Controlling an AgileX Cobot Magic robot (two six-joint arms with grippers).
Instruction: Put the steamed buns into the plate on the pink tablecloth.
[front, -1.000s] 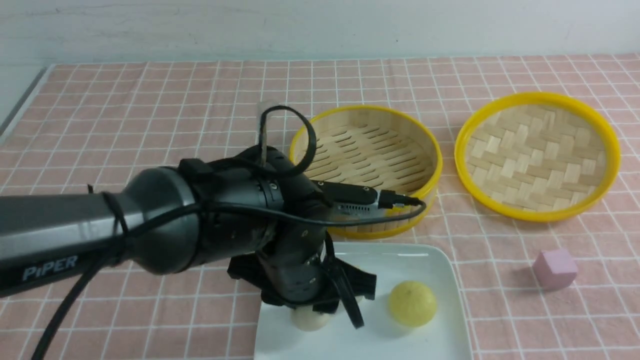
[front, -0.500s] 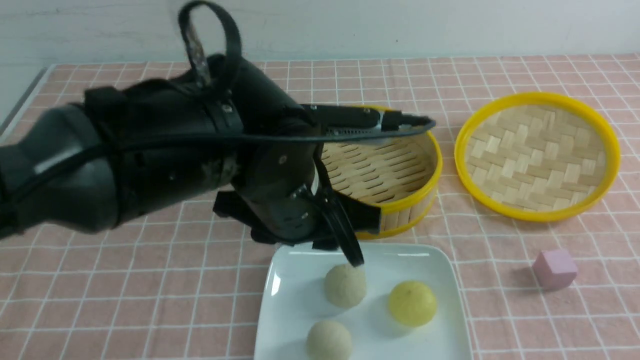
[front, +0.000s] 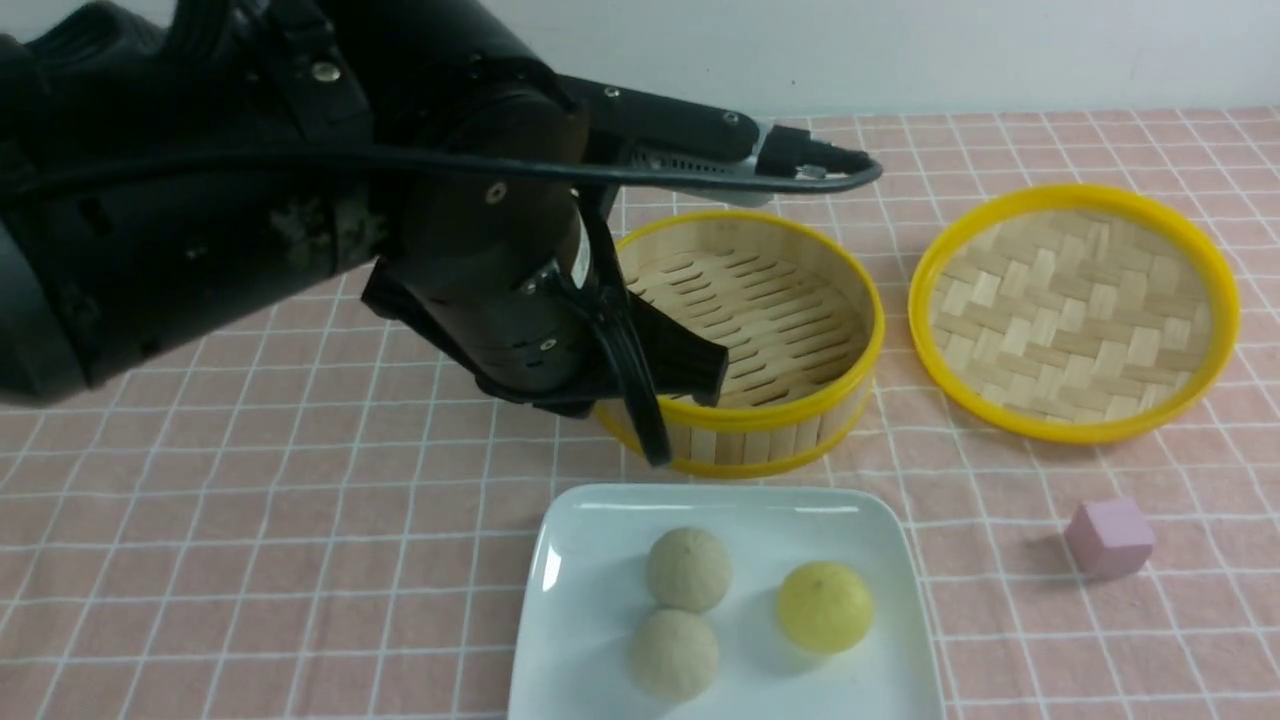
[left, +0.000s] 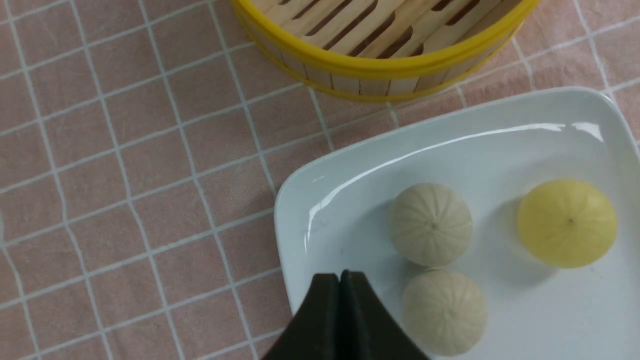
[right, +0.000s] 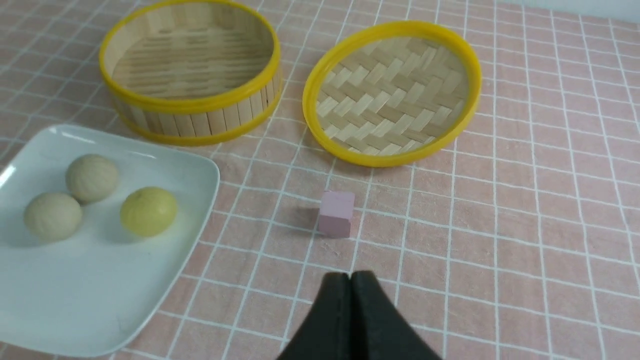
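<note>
White plate (front: 590, 620) holds all three steamed buns (front: 688, 569) | left gripper (left: 340, 278), right gripper (right: 350, 278) jaws pressed together, empty | task judged complete

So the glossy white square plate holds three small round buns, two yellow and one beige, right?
Not quite: the colours are swapped. The glossy white square plate holds three small round buns, one yellow bun and two pale beige buns, as the front view shows.
</note>
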